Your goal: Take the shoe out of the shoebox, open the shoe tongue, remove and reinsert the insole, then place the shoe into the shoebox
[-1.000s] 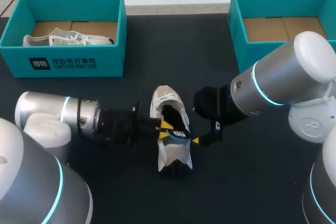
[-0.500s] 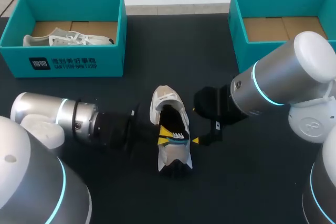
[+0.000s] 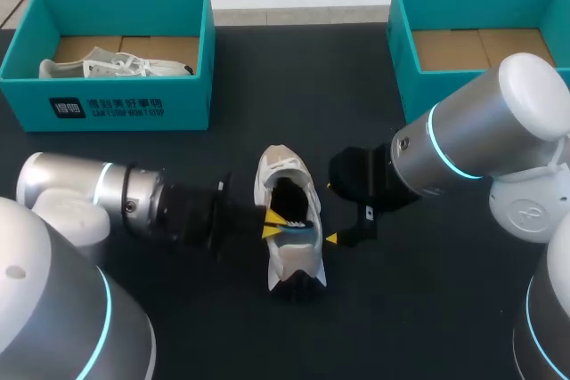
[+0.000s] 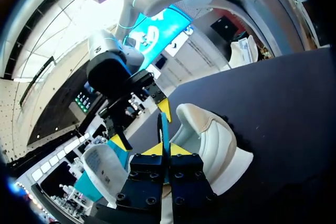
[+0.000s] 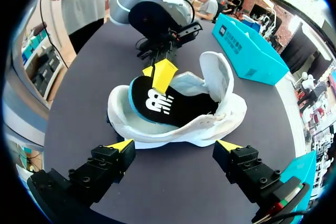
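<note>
One white shoe (image 3: pixel 107 67) in left shoebox (image 3: pixel 116 106), left claw (image 3: pixel 274 224) pinching insole (image 5: pixel 157 103), right claw (image 5: pixel 176 144) spread.

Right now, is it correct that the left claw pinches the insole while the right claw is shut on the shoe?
Not quite: the right claw is open and spread wide, short of the shoe, as the right wrist view shows. The left claw does pinch the insole.

Head view looks down from above; opposing wrist views both face the shoe (image 3: pixel 294 260) closely.
</note>
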Controlling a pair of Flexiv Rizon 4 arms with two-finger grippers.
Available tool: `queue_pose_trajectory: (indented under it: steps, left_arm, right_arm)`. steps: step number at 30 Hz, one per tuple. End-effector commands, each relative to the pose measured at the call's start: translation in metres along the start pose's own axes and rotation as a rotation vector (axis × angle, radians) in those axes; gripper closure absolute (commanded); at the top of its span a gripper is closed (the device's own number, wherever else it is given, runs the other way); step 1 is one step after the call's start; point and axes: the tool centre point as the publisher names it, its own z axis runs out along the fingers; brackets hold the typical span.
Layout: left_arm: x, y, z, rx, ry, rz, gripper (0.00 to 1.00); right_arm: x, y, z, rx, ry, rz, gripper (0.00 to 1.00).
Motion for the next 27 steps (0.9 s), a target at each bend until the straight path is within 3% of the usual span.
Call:
queue_pose_trajectory:
  steps: [1,5,6,7,18,27]
  left_arm:
    - [0.001,-0.001,0.003,0.002,0.008,0.001,1.00]
    - [0.003,-0.006,0.002,0.001,0.015,0.007,0.96]
    - [0.002,-0.010,0.001,0.005,0.012,0.015,0.76]
    - [0.001,-0.013,-0.001,0.011,0.008,0.022,0.63]
    - [-0.013,-0.034,-0.016,0.024,0.022,0.056,0.51]
    - [-0.023,-0.043,-0.029,0.034,0.021,0.071,0.56]
  right_arm:
    - [0.001,0.000,0.001,0.000,-0.003,0.001,0.00]
    - [0.001,0.000,0.001,0.000,-0.003,0.001,0.00]
    - [0.001,0.000,0.001,0.000,-0.003,0.001,0.00]
    - [0.001,0.000,0.001,0.000,-0.003,0.001,0.00]
    - [0.001,0.000,0.001,0.000,-0.003,0.001,0.00]
    - [0.001,0.000,0.001,0.000,-0.003,0.001,0.00]
